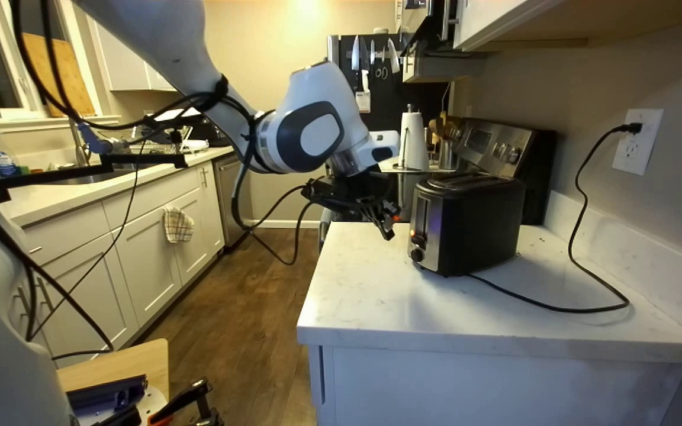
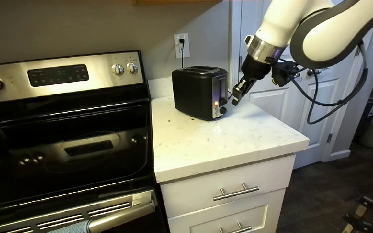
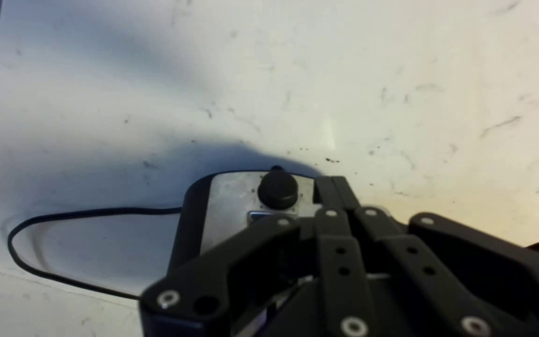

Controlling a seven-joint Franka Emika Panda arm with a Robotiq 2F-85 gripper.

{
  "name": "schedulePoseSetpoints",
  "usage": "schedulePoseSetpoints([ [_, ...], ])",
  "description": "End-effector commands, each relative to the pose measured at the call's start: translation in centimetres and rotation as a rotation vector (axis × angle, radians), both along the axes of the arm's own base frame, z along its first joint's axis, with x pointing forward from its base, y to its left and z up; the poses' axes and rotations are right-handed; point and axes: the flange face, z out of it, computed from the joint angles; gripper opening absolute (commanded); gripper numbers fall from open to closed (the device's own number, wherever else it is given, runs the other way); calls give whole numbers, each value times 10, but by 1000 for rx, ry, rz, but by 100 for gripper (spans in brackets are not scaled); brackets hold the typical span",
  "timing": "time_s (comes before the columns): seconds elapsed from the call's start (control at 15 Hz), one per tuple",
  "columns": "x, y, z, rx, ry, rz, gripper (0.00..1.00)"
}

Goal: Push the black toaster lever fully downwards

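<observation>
In an exterior view, the black toaster lever (image 1: 418, 241) is sitting right of centre, low on the silver end face (image 1: 434, 251) of the toaster (image 1: 483, 222), just above the dial (image 1: 417, 255). The gripper (image 3: 333, 181) is hanging near this face, apart from it; its jaws are meeting, gripping nothing.

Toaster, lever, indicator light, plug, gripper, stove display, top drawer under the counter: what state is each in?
Toaster: upright on the counter.
Black toaster lever: appears low on the toaster; fully down or not, cannot tell.
Indicator light: lit, orange.
Plug: in the wall outlet.
Gripper: shut, empty, apart from the toaster.
Stove display: lit, green digits.
Top drawer: closed.
</observation>
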Motion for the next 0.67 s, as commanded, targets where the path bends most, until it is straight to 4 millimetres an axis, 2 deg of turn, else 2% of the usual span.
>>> schedulePoseSetpoints([
  [0.0,-48,8,25,-16,-36,10,0],
  [0.2,-62,10,39,-28,-47,8,0],
  [0.6,-69,4,42,-51,-14,-8,0],
])
